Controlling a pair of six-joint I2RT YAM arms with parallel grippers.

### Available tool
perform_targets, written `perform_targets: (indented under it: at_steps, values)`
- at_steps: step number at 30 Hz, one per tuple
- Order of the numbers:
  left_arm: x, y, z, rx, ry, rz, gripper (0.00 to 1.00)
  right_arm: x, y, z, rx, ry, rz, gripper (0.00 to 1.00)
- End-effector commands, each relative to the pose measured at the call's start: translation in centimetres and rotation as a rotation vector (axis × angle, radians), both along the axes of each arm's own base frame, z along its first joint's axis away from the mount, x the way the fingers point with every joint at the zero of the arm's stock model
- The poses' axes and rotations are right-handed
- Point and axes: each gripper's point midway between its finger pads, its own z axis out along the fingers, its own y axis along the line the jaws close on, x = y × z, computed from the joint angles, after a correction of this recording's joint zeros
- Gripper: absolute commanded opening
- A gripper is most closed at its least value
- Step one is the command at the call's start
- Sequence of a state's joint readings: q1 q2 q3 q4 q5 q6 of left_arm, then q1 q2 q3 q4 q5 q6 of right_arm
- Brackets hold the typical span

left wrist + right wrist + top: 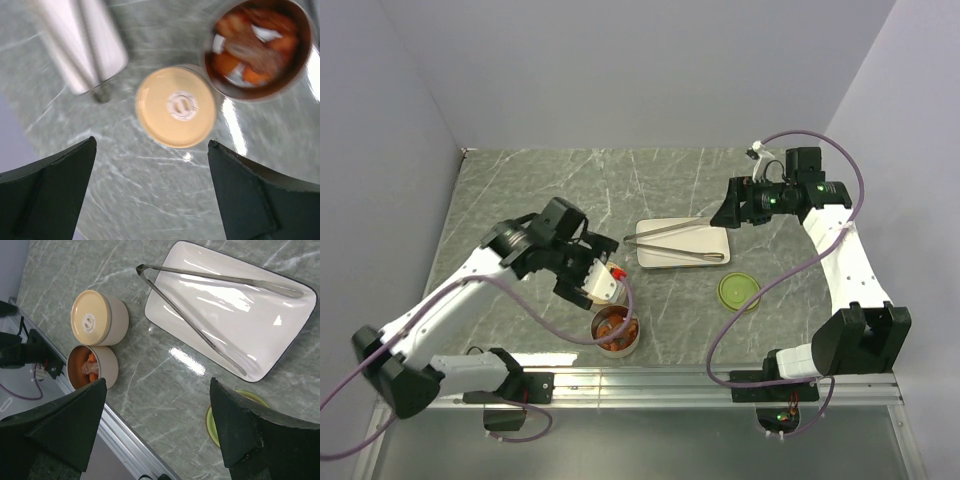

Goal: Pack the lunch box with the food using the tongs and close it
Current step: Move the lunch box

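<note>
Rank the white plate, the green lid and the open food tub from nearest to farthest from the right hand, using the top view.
1. White plate, directly beside the right hand.
2. Green lid, on the right, nearer the arm bases.
3. Open food tub, over on the left side, near edge.

White arms (pixel 450 297), black joints (pixel 865 345), purple cables (pixel 809 133)

A white plate (pixel 660 260) with a dark rim lies near the middle of the grey stone counter (pixel 520 180). A shiny metal rail (pixel 650 378) runs along the counter's near edge.
</note>
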State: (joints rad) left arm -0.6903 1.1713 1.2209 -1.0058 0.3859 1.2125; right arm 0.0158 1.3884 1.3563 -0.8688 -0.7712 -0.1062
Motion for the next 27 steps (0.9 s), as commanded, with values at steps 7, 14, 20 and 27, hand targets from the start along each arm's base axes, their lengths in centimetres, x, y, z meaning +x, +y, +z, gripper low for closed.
perform_targets:
  at_steps: [7, 14, 20, 27]
  values:
    - [-0.7, -1.0, -2.8, 0.244, -0.032, -0.629, 1.00, 0.9, -1.5, 2.1, 0.000, -0.069, -0.037, 0.91]
    - [-0.8, -2.3, -5.7, 0.362, -0.060, -0.791, 0.99, 0.8, -1.8, 1.7, -0.002, -0.057, -0.036, 0.91]
    - [-2.4, -2.3, -8.4, 0.432, -0.012, -0.830, 1.00, 0.9, -1.9, 1.2, 0.001, -0.038, -0.036, 0.90]
    - [-2.9, -2.2, -10.4, 0.474, -0.007, -0.829, 0.99, 1.1, -1.9, 0.7, 0.011, -0.015, -0.033, 0.89]
